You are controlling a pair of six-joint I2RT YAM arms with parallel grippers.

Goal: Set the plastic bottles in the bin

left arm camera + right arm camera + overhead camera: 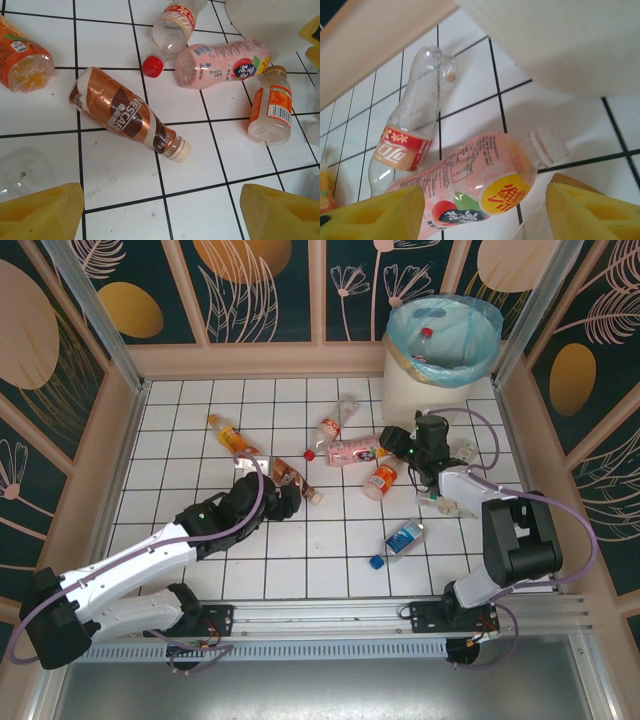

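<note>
Pick phase: both arms are lining up on bottles and nothing is lifted. The bin [430, 390] stands at the far right corner of the tiled worktop [190, 410]. It has a blue liner and one red-capped bottle [424, 340] already inside. The other plastic bottles lie scattered on the tiles in front of the bin and off to its left. The right hand [398, 440] is just in front of the bin, jaws roughly half open and empty. In its wrist view the yellow fingers [375, 215] flank the pink bottle [480, 185], which lies on its side with its white cap toward the bin wall. A gap shows on one side, so it isn't clamped. A clear red-label bottle [415, 130] lies just past it, on the side away from the bin. The left hand [283, 498] is well left of the bin and nearer the arm bases, wide open and holding nothing. The brown Nescafe bottle [125, 112] lies on its side ahead of that hand's fingers [40, 212], not between them. My read for the right arm: drop a little, close across the pink bottle's mid-body, then lift high enough to clear the tall rim, a short carry. The bottle is round and light, so an off-centre pinch could let it roll out. For the left arm: move forward over the Nescafe bottle and turn the wrist, since the bottle lies diagonal to the jaw line. It then has a longer carry to the bin, best timed so the two arms don't meet there.
</note>
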